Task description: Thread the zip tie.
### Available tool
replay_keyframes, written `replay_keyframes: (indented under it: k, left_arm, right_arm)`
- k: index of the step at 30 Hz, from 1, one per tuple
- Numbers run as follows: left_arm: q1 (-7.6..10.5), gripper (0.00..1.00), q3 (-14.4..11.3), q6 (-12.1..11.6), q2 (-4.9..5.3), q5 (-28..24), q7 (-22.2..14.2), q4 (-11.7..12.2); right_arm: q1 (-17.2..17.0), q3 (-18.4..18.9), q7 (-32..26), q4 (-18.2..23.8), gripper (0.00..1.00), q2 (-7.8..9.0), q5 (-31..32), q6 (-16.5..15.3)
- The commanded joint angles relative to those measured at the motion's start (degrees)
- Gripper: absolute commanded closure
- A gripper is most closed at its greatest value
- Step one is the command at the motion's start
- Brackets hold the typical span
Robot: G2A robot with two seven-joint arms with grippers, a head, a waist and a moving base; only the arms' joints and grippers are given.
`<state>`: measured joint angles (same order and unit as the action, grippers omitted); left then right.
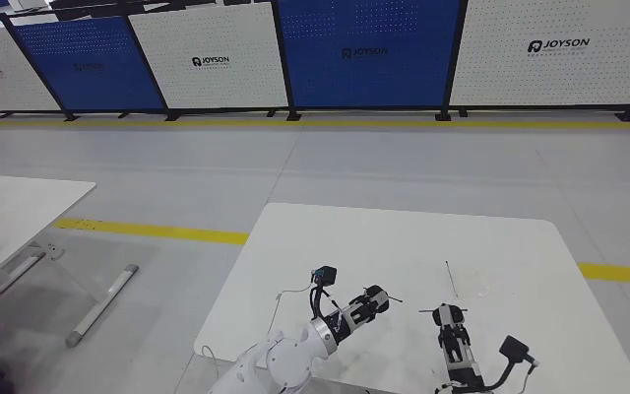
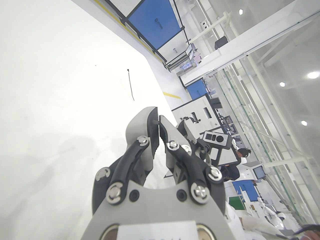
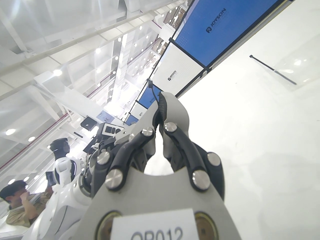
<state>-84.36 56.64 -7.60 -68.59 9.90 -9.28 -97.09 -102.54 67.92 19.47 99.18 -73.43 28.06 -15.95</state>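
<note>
At the bottom edge of the top view, the 2 arms sit over the near part of the white table (image 1: 345,236). The left gripper (image 1: 384,294) is at centre and the right gripper (image 1: 448,311) is just right of it, the 2 apart. In its wrist view, the right gripper's jaws are clamped on a black zip tie (image 3: 153,89), whose head end pokes out past the fingertips at mid-frame. The left gripper's jaws are drawn almost together, with a small dark stub (image 2: 156,121) between the pads; it belongs to a black zip tie held crosswise in the jaws. Farther up the table, above the right gripper in the top view, a third zip tie (image 1: 448,279) lies flat and straight, apart from both grippers. Beyond the floor, blue and white panels (image 1: 369,54) line the top of the frame.
</note>
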Motion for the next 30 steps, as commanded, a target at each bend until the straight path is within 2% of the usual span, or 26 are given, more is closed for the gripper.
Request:
replay_keyframes:
  k: [1, 5, 15, 22, 30]
  left_arm:
    - [0.0, 1.0, 0.0, 0.0, 0.0, 0.0, 0.0, 0.0]
    - [0.0, 1.0, 0.0, 0.0, 0.0, 0.0, 0.0, 0.0]
    - [0.0, 1.0, 0.0, 0.0, 0.0, 0.0, 0.0, 0.0]
    - [0.0, 1.0, 0.0, 0.0, 0.0, 0.0, 0.0, 0.0]
    - [0.0, 1.0, 0.0, 0.0, 0.0, 0.0, 0.0, 0.0]
  right_arm:
    - [-0.01, 0.0, 0.0, 0.01, 1.0, 0.0, 0.0, 0.0]
    - [-0.01, 0.0, 0.0, 0.01, 1.0, 0.0, 0.0, 0.0]
    - [2.65, -1.92, -3.01, -1.52, 1.0, -0.62, -0.81, 1.84]
    - [3.2, -2.19, -3.07, -2.18, 1.0, -0.94, -2.51, 0.76]
    - [3.94, -2.0, -4.08, -2.67, 1.0, -1.16, -3.01, 1.34]
